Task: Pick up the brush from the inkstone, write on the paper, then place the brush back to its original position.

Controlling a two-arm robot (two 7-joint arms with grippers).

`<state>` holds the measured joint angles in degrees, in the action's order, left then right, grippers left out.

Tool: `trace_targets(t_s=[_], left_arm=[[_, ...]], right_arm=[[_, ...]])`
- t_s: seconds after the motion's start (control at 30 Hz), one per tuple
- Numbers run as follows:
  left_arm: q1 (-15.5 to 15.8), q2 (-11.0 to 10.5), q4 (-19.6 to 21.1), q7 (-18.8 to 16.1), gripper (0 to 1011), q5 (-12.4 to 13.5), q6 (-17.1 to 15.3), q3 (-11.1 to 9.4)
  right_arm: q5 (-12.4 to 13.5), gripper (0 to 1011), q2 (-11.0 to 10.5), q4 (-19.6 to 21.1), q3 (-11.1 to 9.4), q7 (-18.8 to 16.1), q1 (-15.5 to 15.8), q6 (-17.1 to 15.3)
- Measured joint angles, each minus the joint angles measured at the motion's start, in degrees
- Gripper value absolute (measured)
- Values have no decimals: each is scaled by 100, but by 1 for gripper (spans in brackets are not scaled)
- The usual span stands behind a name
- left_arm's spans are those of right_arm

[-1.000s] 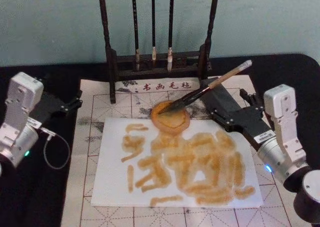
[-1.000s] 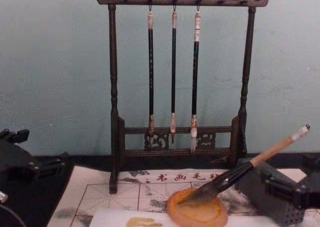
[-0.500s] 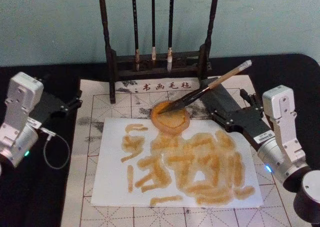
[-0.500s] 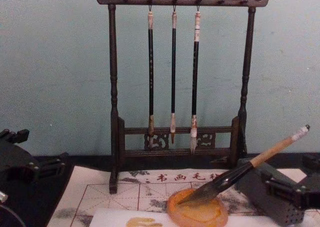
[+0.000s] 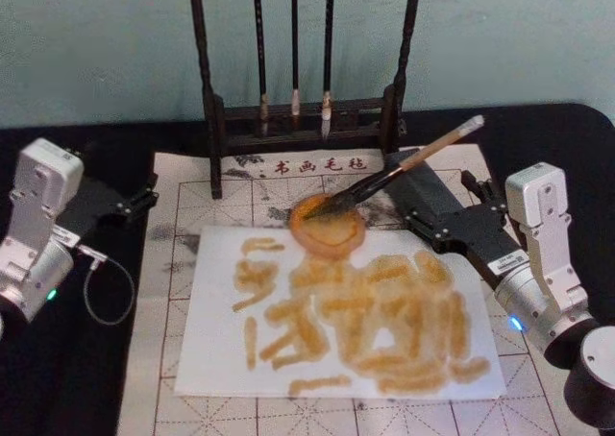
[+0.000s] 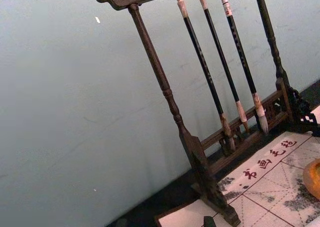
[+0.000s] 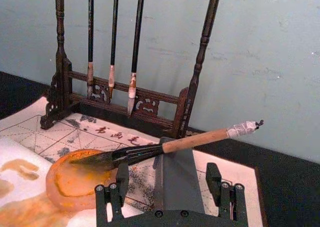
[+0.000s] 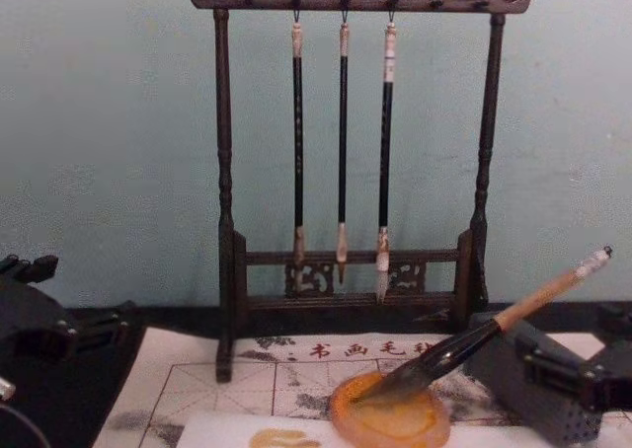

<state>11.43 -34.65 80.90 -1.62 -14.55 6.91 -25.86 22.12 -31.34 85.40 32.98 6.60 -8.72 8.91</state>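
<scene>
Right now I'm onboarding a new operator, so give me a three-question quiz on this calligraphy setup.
1. True or false: the brush rests with its bristles in the inkstone.
2. How many thin brushes hang on the rack? A) two B) three C) four
3. Fill in: the brush's handle leans on the grey ____.

Key
1. True; neither the right gripper nor the left gripper holds it.
2. B
3. Block, on the mat under the paper.
</scene>
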Motion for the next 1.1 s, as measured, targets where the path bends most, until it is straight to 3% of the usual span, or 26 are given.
trace_targets(t_s=[1.1], left_arm=[[0,0,0,0,1001,0,0,0]], right_arm=[[16,1000,0,0,-2,-9,0,-4]])
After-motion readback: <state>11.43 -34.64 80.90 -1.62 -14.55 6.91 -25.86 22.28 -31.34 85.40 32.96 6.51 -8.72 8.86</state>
